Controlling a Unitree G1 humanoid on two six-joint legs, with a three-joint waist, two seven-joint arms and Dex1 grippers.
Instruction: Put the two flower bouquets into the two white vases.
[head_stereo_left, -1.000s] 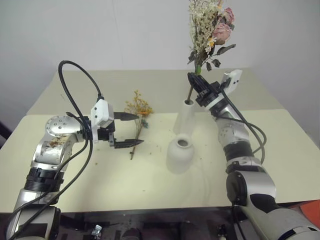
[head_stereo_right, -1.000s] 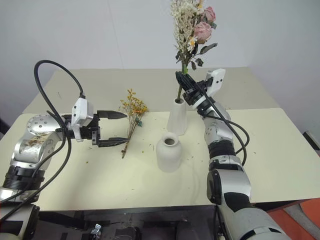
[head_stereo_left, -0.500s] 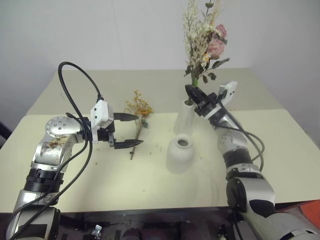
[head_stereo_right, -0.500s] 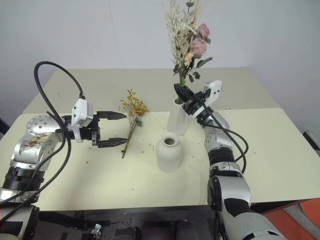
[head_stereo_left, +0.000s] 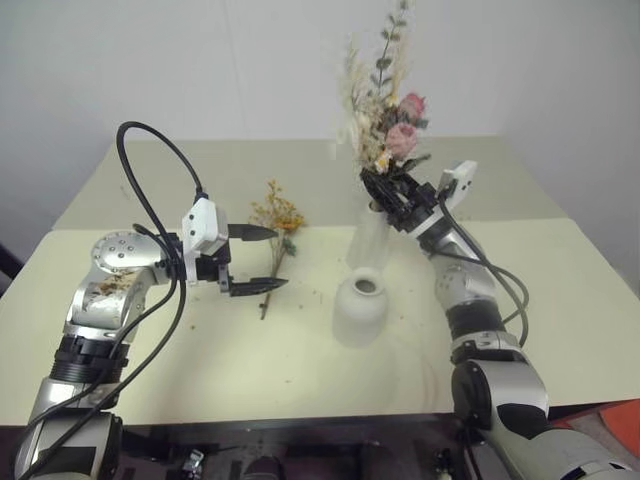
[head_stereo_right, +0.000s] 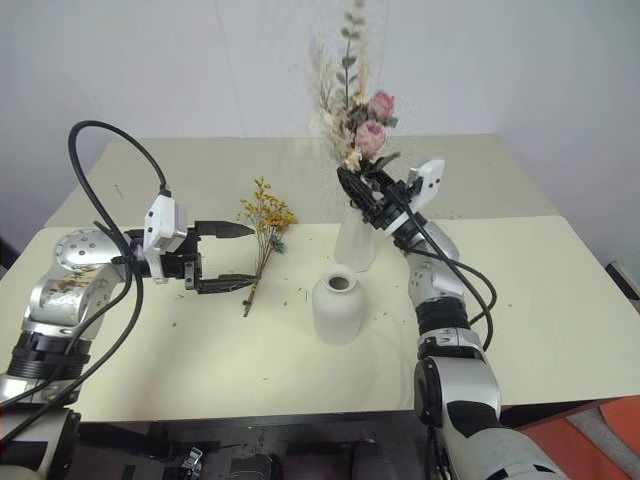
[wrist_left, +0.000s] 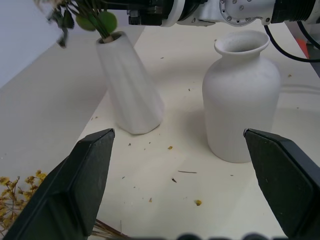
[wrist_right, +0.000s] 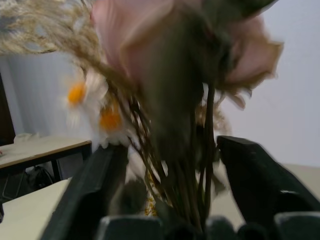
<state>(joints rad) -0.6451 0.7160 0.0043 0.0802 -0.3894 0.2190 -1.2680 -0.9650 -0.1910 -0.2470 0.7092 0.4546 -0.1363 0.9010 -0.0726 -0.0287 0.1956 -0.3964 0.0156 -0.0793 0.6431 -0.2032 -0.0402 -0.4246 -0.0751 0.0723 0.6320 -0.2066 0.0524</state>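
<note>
The rose bouquet (head_stereo_left: 385, 120) stands with its stems down in the mouth of the tall vase (head_stereo_left: 368, 240), which stands upright on the cream table (head_stereo_left: 200, 370). The right gripper (head_stereo_right: 372, 197) sits at the vase's mouth, its fingers (wrist_right: 260, 175) spread to either side of the stems with gaps showing, so the bunch appears to rest in the vase rather than in a grip; the wide stance looks like a release at the rim. The squat vase (head_stereo_left: 359, 308) stands upright and empty just in front of the tall one, its mouth clear for the second bunch. That yellow bouquet (head_stereo_left: 276, 225) lies flat on the table, blossoms toward the far edge and stems pointing toward the robot. The left gripper (head_stereo_left: 262, 258) hangs level above the table with its fingers fully apart and nothing between them, its tips well above the yellow stems, still too high to close on them. Judged from this layout, half the job is done: one bunch housed, one on the table, and the tall vase is the thing most likely to topple.
</note>
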